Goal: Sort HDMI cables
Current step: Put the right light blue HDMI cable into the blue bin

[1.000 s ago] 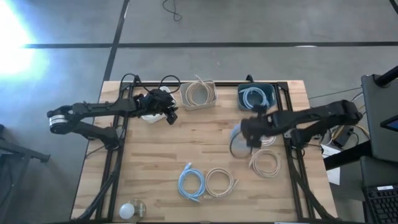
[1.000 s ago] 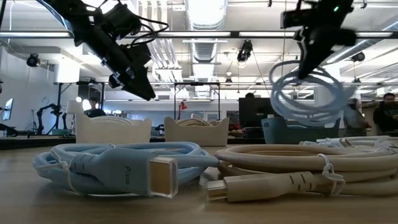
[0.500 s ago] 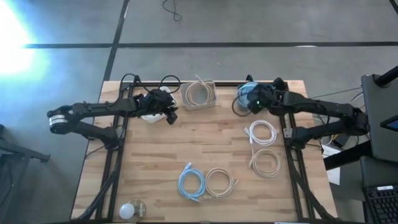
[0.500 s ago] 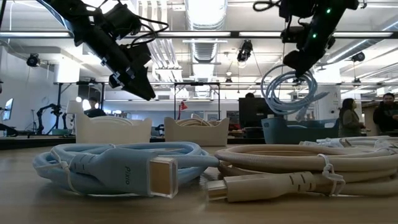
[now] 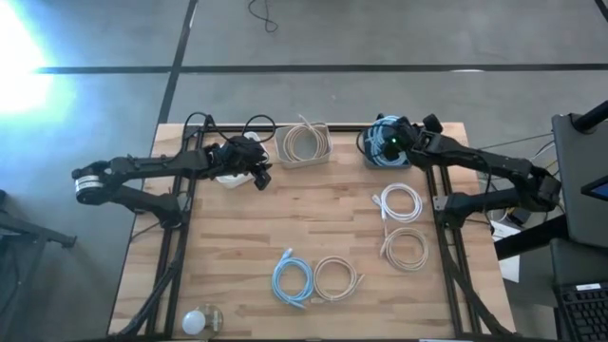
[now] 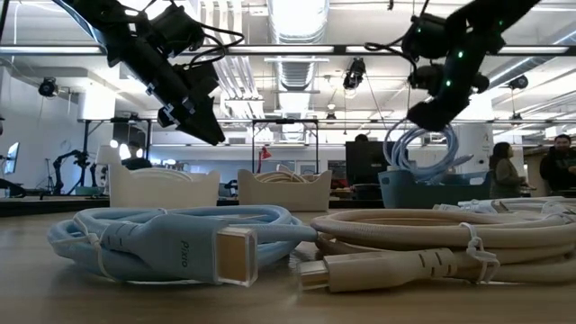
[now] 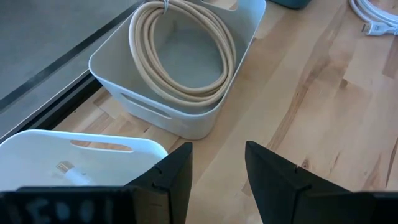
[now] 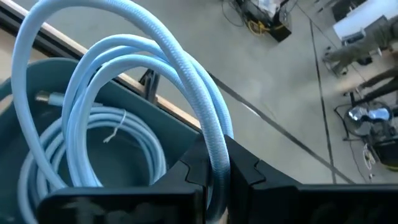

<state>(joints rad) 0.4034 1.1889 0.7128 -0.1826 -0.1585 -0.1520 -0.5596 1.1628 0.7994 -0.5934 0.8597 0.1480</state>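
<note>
HDMI cables: one light blue coil (image 8: 186, 93) is pinched between my right fingers (image 8: 239, 171), clamped tight on one strand of the loop, and it hangs directly over the teal bin (image 5: 391, 152) at the far right corner of the counter (image 5: 313, 228); the low view shows the loop dangling just above the bin rim. A second light blue coil (image 8: 93, 149) already lies inside that bin, under the held one. My right gripper (image 5: 389, 142) is above the bin, arm reaching in from the right side. My left fingers (image 7: 273, 168) are spread, holding nothing, and my left gripper (image 5: 258, 177) hovers near the far left of the counter, just beside the white bin (image 7: 56, 155) and close to the cream bin (image 5: 305, 144). The cream bin holds a beige coil (image 7: 183, 53); the white bin has a white connector end visible in it, can't tell more. Loose on the counter: a white coil (image 5: 400, 202) and a beige coil below it (image 5: 406, 249) along the right side, near each other; a light blue coil on the counter (image 5: 293, 282) and another beige coil (image 5: 338, 279) touching side by side at the near edge centre. A small round whitish object (image 5: 199, 321) sits at the near left corner, can't tell what it is.
</note>
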